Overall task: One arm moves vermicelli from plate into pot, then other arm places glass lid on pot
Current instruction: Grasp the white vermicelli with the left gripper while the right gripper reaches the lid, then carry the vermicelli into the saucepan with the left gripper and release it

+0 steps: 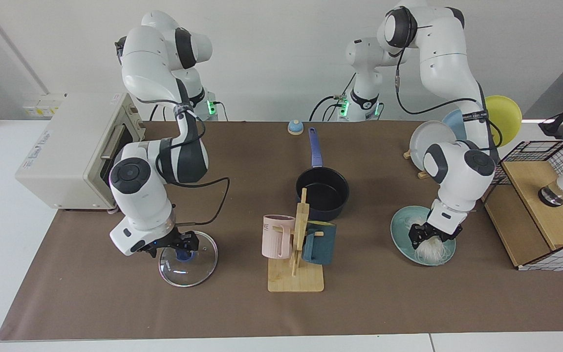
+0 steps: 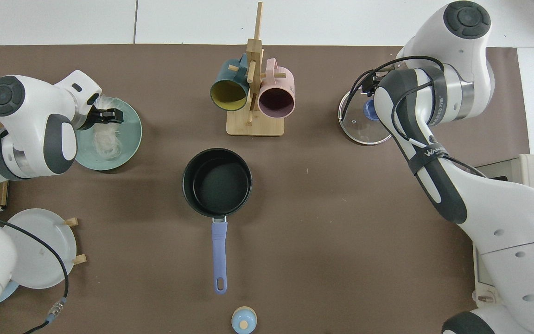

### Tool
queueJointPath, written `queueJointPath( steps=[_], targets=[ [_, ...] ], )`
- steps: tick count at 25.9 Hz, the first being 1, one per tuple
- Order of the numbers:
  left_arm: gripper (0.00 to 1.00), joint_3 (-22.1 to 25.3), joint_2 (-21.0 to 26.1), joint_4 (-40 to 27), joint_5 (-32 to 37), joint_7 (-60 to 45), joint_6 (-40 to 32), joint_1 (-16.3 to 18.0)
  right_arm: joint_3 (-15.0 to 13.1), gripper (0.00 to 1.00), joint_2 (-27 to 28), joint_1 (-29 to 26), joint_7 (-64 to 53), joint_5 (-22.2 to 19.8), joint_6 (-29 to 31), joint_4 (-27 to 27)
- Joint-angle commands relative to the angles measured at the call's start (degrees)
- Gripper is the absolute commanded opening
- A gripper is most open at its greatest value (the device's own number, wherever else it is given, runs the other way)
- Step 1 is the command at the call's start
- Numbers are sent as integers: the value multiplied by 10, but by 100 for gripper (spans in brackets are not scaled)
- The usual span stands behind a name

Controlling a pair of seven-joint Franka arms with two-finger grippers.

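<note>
On mug rack (image 1: 297, 254): two mugs (hanging)

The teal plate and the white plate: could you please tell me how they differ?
The teal plate lies flat on the mat and holds vermicelli, with the left tool over it. The white plate stands tilted on a wooden rack and holds nothing. Both are round.
</note>
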Motion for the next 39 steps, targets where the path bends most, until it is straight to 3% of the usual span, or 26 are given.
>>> queueJointPath(
  steps=[1,2,3,10,18,26,32,39],
  targets=[
    [22,1,-10,-28,6,-35,1,-7,3,99,13,-2,18,0,-1,22],
    [4,1,-10,-28,6,-49,-6,-7,3,99,13,-4,18,1,-1,19],
    [0,0,-11,-28,6,-55,-8,-7,3,99,12,-5,18,1,0,12],
    [0,1,-18,6,10,-51,-48,-8,3,99,9,2,17,4,30,-29],
    [0,-18,-106,51,4,-70,-190,-8,5,100,0,3,11,15,57,-68],
    [0,-97,-182,48,-3,-182,-281,-9,5,100,-14,9,13,16,57,-95],
    [0,-195,-204,13,-6,-288,-275,-8,5,100,-16,9,18,16,57,-101],
    [0,-216,-237,-83,-36,-283,-187,-10,4,100,-19,9,19,15,51,-102]
  ],
)
